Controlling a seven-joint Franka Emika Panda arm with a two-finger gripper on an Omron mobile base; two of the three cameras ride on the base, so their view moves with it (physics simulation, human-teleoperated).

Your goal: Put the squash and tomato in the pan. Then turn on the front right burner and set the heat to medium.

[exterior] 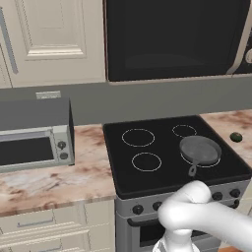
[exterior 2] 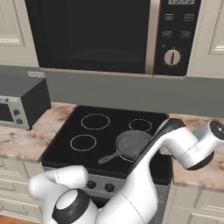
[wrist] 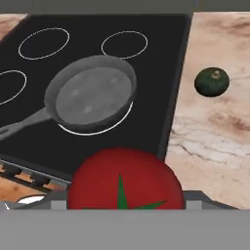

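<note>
A glossy red tomato fills the bottom of the hand view, right in front of the camera. My gripper is shut on it, and its fingers show on either side of the fruit. The tomato hangs above the stove's front right corner. The grey pan sits empty on the front right burner, its handle pointing toward the stove front. The dark green squash lies on the marble counter, just right of the stove.
A row of stove knobs runs along the front panel. A toaster oven stands on the counter at left. A microwave hangs over the cooktop. My arm reaches across the stove's right edge.
</note>
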